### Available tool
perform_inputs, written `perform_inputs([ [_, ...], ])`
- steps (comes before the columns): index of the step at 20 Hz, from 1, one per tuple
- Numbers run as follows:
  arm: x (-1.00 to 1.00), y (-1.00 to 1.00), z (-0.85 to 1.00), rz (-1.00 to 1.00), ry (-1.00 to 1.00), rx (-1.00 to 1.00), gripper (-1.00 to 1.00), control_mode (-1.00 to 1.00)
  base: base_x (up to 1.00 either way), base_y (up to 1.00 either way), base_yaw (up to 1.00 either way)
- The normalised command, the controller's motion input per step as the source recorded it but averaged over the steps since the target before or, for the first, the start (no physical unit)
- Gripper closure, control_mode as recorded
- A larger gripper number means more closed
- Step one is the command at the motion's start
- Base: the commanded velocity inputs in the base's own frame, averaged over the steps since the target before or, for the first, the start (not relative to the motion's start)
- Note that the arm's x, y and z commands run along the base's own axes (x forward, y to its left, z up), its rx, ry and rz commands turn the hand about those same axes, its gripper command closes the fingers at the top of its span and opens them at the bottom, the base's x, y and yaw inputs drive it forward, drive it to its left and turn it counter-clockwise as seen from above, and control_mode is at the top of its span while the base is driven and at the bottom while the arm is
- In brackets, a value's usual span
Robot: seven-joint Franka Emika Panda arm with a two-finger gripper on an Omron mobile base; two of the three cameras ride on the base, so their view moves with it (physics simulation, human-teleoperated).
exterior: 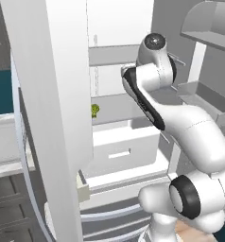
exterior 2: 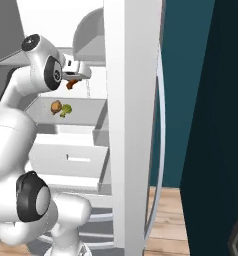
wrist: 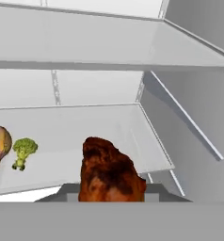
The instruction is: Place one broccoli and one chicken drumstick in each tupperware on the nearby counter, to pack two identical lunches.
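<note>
My gripper (exterior 2: 76, 75) is inside the open fridge, above the middle shelf, shut on a brown chicken drumstick (wrist: 109, 172) that hangs from it (exterior 2: 71, 84). In the hand view the fingertips show on both sides of the held drumstick. On the shelf (wrist: 85, 136) below lie a second, paler chicken drumstick (wrist: 0, 145) (exterior 2: 56, 106) and a green broccoli (wrist: 23, 150) (exterior 2: 66, 110) (exterior: 95, 110), side by side, apart from the gripper. A tupperware shows in part on the counter at far left. A strip of the pale counter (exterior: 5, 166) over grey drawers shows at far left.
The open white fridge door (exterior: 48, 118) (exterior 2: 131, 125) stands close beside the arm. A white crisper drawer (exterior: 119, 151) sits under the shelf. Another shelf (wrist: 109, 47) lies just above the gripper. Door bins (exterior: 204, 94) are at the right.
</note>
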Motion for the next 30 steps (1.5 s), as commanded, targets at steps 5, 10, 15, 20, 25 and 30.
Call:
perform_inputs([
  [5, 0.00, 0.00, 0.00, 0.00, 0.00, 0.00, 1.00, 1.00, -0.95, 0.00, 0.10],
  [10, 0.00, 0.00, 0.00, 0.00, 0.00, 0.00, 1.00, 1.00, -1.00, 0.03, 0.09],
  [15, 0.00, 0.00, 0.00, 0.00, 0.00, 0.00, 1.00, 1.00, -1.00, 0.01, 0.09],
  [20, 0.00, 0.00, 0.00, 0.00, 0.00, 0.00, 1.00, 1.00, -0.94, 0.18, 0.06],
  [25, 0.00, 0.00, 0.00, 0.00, 0.00, 0.00, 1.00, 1.00, -0.37, 0.91, 0.00],
  [30, 0.00, 0.00, 0.00, 0.00, 0.00, 0.00, 1.00, 1.00, -0.17, 1.00, 0.00],
])
